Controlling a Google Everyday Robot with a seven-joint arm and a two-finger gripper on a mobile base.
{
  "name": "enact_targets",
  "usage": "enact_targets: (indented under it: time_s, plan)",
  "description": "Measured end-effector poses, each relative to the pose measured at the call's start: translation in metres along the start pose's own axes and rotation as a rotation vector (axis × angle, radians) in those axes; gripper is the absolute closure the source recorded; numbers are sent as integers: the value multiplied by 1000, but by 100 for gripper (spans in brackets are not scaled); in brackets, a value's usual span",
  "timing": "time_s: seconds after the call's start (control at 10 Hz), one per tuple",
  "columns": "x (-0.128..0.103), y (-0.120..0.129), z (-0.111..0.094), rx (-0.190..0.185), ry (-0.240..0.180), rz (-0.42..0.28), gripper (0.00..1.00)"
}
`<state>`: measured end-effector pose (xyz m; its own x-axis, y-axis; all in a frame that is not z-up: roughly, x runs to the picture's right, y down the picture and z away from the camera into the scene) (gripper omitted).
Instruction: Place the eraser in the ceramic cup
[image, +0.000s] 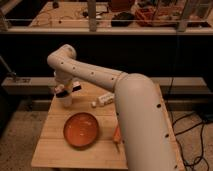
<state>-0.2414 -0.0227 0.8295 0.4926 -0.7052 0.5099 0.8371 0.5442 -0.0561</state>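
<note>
A white ceramic cup (66, 99) stands upright near the back left of the wooden table (55, 145). My gripper (68, 90) hangs right above the cup's mouth, at the end of the white arm (100, 77) that reaches over from the right. It hides the cup's opening. I cannot make out whether anything is held in it. A small white oblong thing (104, 99) lies on the table to the right of the cup; I cannot tell whether it is the eraser.
An orange bowl (81, 130) sits in the middle of the table, in front of the cup. An orange object (116, 135) lies by the arm at the right. A dark shelf wall (150, 55) stands behind the table.
</note>
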Motion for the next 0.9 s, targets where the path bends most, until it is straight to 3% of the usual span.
enact_targets:
  time_s: [0.9]
  plan:
    - [1,1,0,0,0,1,20]
